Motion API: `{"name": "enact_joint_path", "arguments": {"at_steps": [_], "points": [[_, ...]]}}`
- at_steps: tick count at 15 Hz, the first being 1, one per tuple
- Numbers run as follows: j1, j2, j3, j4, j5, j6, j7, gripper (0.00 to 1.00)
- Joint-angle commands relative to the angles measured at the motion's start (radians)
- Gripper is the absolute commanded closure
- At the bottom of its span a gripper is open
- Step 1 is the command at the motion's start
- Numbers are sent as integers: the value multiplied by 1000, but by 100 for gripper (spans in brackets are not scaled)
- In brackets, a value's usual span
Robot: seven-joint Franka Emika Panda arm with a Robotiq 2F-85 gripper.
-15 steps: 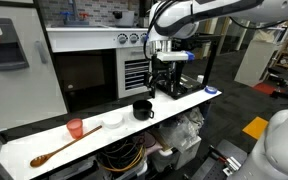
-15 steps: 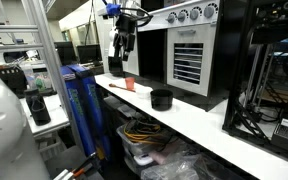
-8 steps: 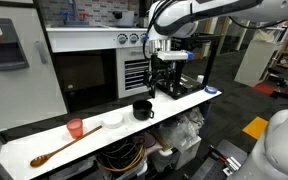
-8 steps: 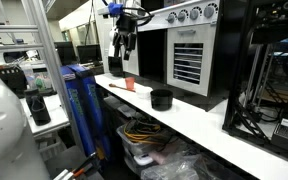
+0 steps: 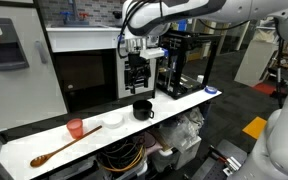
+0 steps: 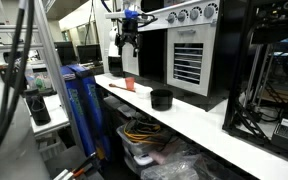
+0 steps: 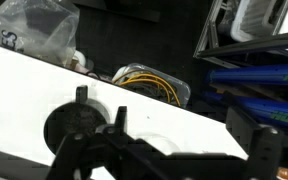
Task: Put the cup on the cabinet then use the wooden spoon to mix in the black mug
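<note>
In an exterior view: hand (image 5: 136,88) spread wide, empty, high over bench (image 5: 189,97); cup (image 5: 75,127) lower left, beside spoon (image 5: 54,151)

In an exterior view: cup (image 6: 129,83) centre-left

Wrist view: black mug (image 7: 72,124) and white bowl's rim show; cup not in frame. Judgement: centre over cup before descending

In an exterior view the camera stands before the long white counter (image 5: 179,104), raised, at middle distance, facing the cabinet (image 5: 84,42) behind it. In an exterior view the camera looks along the counter (image 6: 219,122) from the mug's end. The wrist view looks down from close. All three share the black mug (image 5: 143,110) (image 6: 161,98) (image 7: 72,125).
</note>
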Motion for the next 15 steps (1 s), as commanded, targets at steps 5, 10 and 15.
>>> {"name": "enact_joint_path", "arguments": {"at_steps": [5, 10, 15], "points": [[123, 329, 52, 361, -232, -27, -183, 0], [189, 452, 64, 485, -291, 11, -324, 0], [207, 467, 59, 482, -274, 70, -347, 0]]}}
